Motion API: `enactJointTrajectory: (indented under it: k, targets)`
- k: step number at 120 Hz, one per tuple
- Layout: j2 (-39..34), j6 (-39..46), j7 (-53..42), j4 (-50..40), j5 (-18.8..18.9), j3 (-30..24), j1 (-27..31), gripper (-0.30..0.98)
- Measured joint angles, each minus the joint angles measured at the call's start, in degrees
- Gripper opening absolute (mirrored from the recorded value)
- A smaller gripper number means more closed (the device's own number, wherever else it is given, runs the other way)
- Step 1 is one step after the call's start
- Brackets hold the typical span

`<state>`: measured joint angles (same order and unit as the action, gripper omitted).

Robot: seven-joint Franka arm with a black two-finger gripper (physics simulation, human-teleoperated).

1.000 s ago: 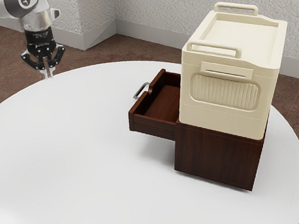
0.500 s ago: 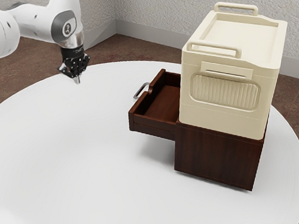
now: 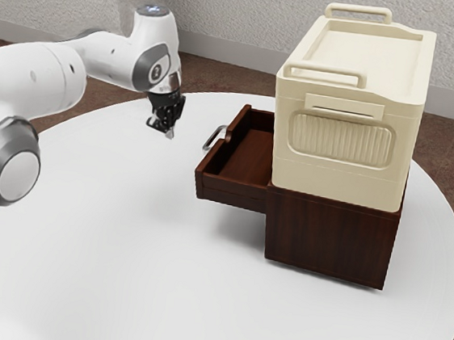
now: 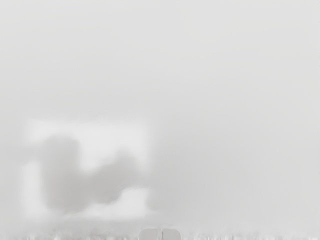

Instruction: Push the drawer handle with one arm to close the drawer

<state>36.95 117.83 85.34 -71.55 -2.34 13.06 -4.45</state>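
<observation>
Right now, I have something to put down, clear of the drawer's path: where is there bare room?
The white table has a wide bare patch across the exterior view's foreground, between my arm and the cabinet. It's tighter between my gripper and the handle of the open drawer.

The drawer (image 3: 248,158) is made of dark reddish-brown wood and is seen standing open, extended from its matching cabinet (image 3: 329,242) toward the exterior view's left. It is held level above the tabletop (image 3: 121,248), its open top faced upward and its inner floor exposed. The upper edge of its front panel (image 3: 213,158) is cut by a small rounded notch (image 3: 228,137). On that panel's outer side, near the notch, the handle (image 3: 211,137) is mounted: a slim, gray, metallic bar, bent at its ends and turned away from the cabinet.
</observation>
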Motion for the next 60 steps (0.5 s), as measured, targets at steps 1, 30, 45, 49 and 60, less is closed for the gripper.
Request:
enactJointTrajectory:
  k: [1, 30, 45, 49, 60]
  targets:
    - [0.1, 0.1, 0.2, 0.0, 0.0, -0.1, 0.0, -0.1]
    - [2.0, 3.3, 3.7, 2.5, 0.0, -1.6, -1.3, -0.1]
    - [2.1, 4.5, 4.6, 3.1, 0.1, -1.8, -2.2, -0.1]
    - [2.2, 4.7, 4.8, 3.2, 0.1, -1.8, -2.4, -0.1]
    - [2.9, 5.7, 5.3, 3.3, 0.0, -2.2, -2.5, -0.1]
